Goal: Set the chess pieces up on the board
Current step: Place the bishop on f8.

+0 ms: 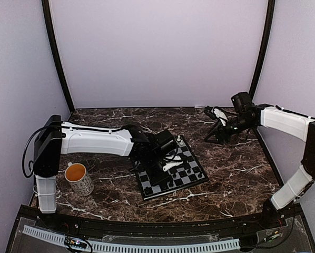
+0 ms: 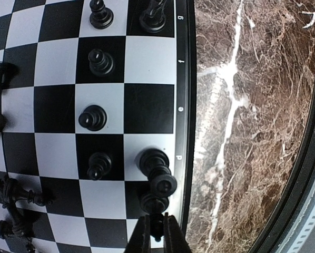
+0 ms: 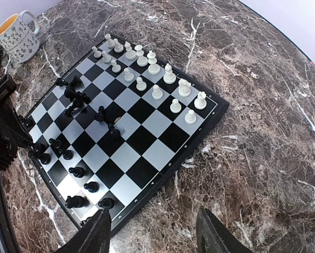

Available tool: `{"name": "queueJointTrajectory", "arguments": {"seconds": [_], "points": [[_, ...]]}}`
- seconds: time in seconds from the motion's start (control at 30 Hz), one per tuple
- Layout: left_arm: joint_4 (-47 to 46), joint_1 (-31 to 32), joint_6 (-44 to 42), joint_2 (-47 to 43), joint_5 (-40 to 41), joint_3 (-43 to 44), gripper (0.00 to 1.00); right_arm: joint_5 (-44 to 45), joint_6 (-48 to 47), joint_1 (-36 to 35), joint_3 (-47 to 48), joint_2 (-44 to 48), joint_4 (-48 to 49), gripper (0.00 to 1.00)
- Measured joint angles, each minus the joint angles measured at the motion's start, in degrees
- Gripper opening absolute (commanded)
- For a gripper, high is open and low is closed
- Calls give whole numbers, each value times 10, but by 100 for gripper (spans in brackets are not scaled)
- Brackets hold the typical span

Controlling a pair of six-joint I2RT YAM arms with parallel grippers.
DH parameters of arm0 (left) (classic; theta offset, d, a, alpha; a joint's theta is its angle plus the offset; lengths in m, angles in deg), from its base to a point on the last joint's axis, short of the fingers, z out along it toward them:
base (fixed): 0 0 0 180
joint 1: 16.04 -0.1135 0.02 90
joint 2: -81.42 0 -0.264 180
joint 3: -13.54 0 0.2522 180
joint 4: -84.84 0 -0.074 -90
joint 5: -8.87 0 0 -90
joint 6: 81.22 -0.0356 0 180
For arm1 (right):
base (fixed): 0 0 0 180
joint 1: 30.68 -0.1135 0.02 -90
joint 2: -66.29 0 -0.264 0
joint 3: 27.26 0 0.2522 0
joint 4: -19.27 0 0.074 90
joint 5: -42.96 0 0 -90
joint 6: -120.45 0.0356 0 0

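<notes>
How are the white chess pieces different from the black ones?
The white pieces are pale, and the black pieces are dark. The white pieces stand upright in two neat rows along one edge of the board. The black pieces are messier: a few have strayed toward the middle, and some look tipped over. Both sets are tiny and sit on the board.

A patterned mug point(image 1: 79, 179), orange on the inside, stands on the marble tabletop point(image 1: 236, 171).
</notes>
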Motion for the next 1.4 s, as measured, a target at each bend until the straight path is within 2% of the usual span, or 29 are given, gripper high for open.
{"name": "queueJointTrajectory", "arguments": {"seconds": [0.57, 0.83, 1.07, 1.3, 1.4], "points": [[21, 3, -2, 11, 17, 20, 1, 0, -2, 0, 0, -4, 0, 57], [30, 3, -2, 14, 20, 23, 11, 0, -2, 0, 0, -4, 0, 57], [37, 5, -4, 16, 22, 30, 24, 0, -2, 0, 0, -4, -1, 57], [44, 5, -2, 20, 21, 43, 44, 0, -3, 0, 0, -4, -1, 57], [54, 5, -2, 19, 19, 60, 49, 0, -3, 0, 0, -4, -1, 57]]}}
